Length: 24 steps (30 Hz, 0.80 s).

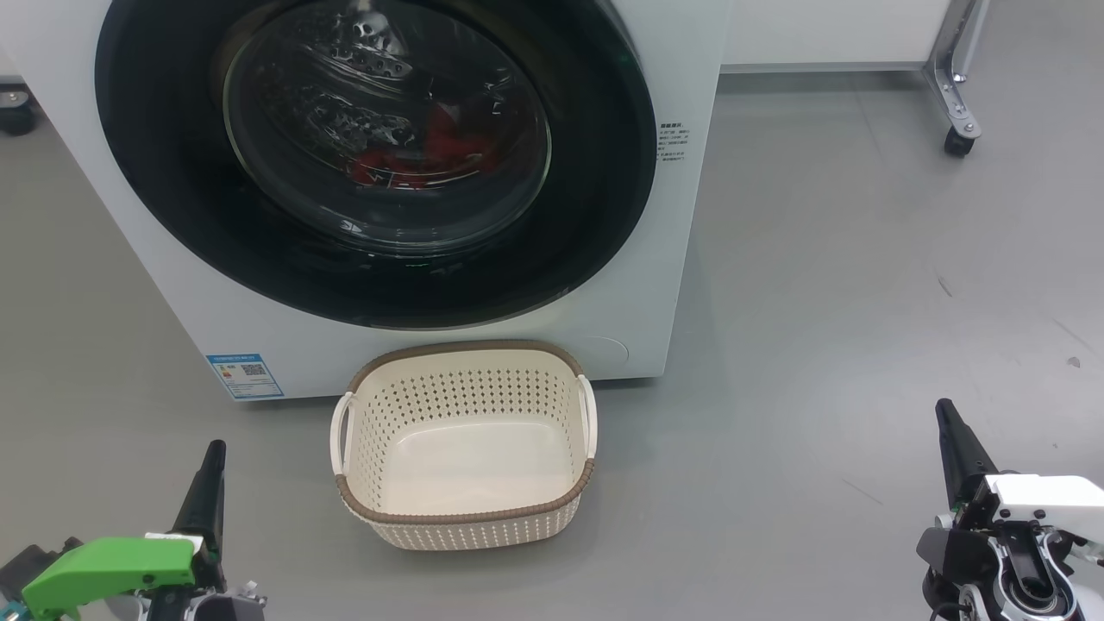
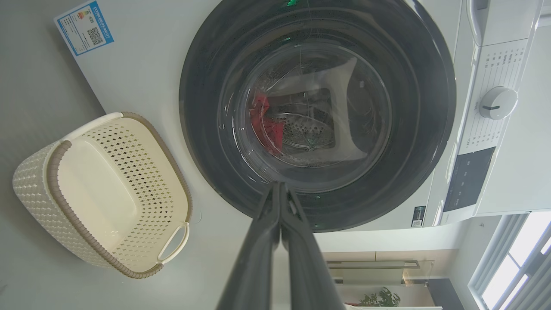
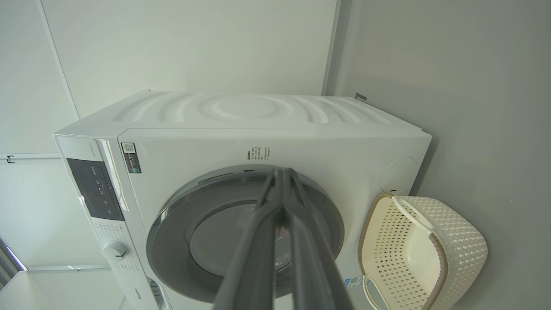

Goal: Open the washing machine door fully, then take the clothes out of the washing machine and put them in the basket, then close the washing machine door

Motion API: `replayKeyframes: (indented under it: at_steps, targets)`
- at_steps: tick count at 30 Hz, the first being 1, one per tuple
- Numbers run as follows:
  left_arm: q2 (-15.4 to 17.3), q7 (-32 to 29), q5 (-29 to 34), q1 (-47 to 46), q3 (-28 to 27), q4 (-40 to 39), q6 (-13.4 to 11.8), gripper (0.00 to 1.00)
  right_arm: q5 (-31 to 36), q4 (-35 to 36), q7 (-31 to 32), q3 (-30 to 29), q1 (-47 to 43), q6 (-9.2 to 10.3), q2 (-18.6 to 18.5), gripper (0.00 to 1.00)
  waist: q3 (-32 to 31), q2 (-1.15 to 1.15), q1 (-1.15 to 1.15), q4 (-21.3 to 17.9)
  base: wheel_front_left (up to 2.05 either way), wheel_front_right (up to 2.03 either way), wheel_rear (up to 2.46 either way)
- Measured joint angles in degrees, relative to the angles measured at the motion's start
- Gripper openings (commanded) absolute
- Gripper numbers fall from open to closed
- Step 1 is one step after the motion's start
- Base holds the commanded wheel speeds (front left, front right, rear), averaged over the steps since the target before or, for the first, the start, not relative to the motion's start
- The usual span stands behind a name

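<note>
The large round glossy black door with its bulging clear glass window (image 1: pixel 371 164) lay closed, flush on the big white front-loading washing machine (image 1: pixel 681 259). It would likely feel stiff, heavy and slick, best pulled at its outer rim; no handle could be made out. Behind the glass, the bright red fabric clothes (image 1: pixel 431 151) sat crumpled in the perforated steel drum, probably light and limp, best pinched at a fold. The small cream perforated plastic basket (image 1: pixel 466 347) stood on the smooth grey floor (image 1: pixel 819 302) just before the machine. The left jaws and the right jaws were pressed together, holding nothing.
</note>
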<state>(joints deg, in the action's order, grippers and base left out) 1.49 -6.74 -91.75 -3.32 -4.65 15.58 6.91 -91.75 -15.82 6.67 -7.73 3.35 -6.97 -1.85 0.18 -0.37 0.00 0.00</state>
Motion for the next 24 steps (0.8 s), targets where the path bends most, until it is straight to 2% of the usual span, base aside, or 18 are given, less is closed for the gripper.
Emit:
replayKeyframes:
  at_steps: [24]
  targets:
    - [-0.5, 0.0, 0.0, 0.5, 0.1, 1.1, -0.1, 0.00, 0.0, -1.0, 0.0, 0.0, -0.6, 0.04, 0.4, 0.00, 0.0, 0.00, 0.00, 0.0, 0.00, 0.00, 0.00]
